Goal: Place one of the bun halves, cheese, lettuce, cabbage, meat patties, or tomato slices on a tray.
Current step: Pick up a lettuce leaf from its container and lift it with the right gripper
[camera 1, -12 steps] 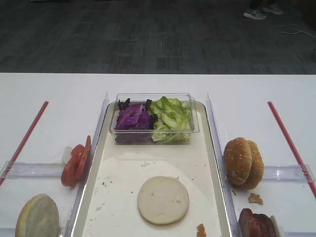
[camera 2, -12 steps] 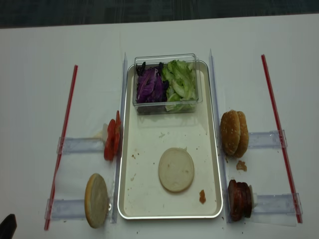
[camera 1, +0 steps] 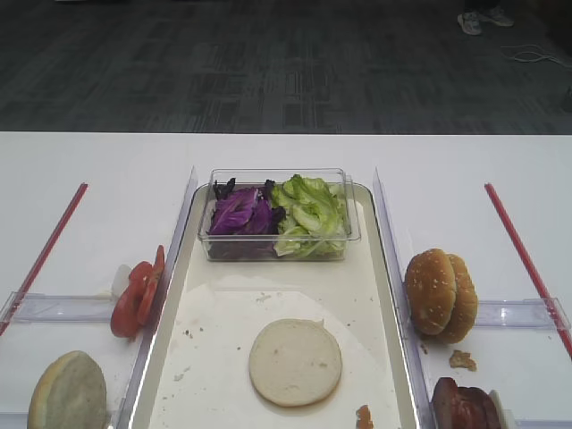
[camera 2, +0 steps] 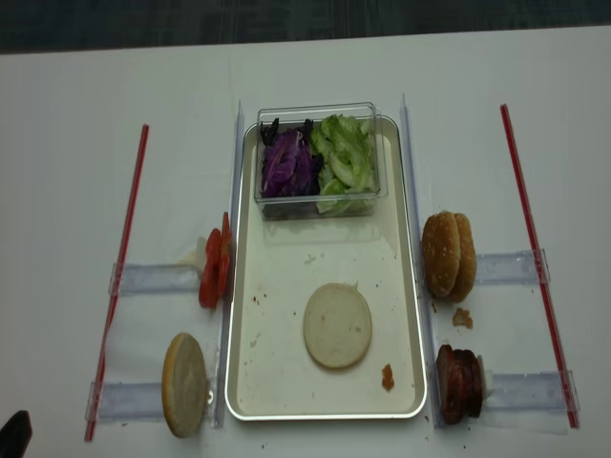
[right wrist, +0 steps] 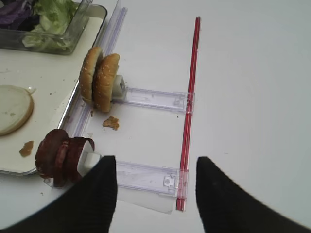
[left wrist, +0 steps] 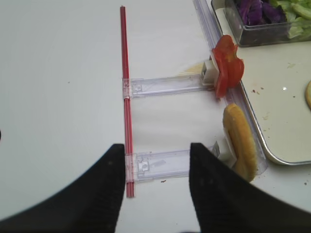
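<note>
On the tray [camera 2: 250,382], near its middle, lies one pale bun half [camera 2: 337,325]; lettuce [camera 2: 346,162] sits in the far tub [camera 2: 318,113]. Both grippers, left [left wrist: 154,167] and right [right wrist: 156,177], hover spread apart, apparently empty.

Matte black, rounded pincer fingers [right wrist: 97,194]

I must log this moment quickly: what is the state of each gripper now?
Left gripper: open, holding nothing, above the white table beside the tray.
Right gripper: open, holding nothing, near the meat patties.
</note>
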`<action>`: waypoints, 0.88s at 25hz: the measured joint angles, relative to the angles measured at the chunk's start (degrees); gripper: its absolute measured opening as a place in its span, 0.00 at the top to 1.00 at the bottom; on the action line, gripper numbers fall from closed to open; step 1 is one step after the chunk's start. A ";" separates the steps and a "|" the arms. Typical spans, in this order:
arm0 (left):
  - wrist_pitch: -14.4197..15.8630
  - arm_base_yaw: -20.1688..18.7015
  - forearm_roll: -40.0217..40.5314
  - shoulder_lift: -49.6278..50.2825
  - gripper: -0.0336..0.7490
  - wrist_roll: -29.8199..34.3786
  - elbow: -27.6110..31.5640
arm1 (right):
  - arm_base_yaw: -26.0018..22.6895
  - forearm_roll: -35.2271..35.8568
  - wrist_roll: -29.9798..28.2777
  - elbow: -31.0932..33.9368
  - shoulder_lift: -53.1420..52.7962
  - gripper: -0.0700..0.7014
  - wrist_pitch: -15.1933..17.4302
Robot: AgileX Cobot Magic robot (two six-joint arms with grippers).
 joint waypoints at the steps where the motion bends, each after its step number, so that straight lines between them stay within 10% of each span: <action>1: 0.00 0.00 0.00 0.00 0.58 0.00 0.00 | 0.00 0.00 0.77 -0.13 1.33 0.40 0.00; 22: 0.00 0.00 0.00 0.00 0.58 0.00 0.00 | 0.00 1.86 7.07 -26.42 48.89 0.40 0.33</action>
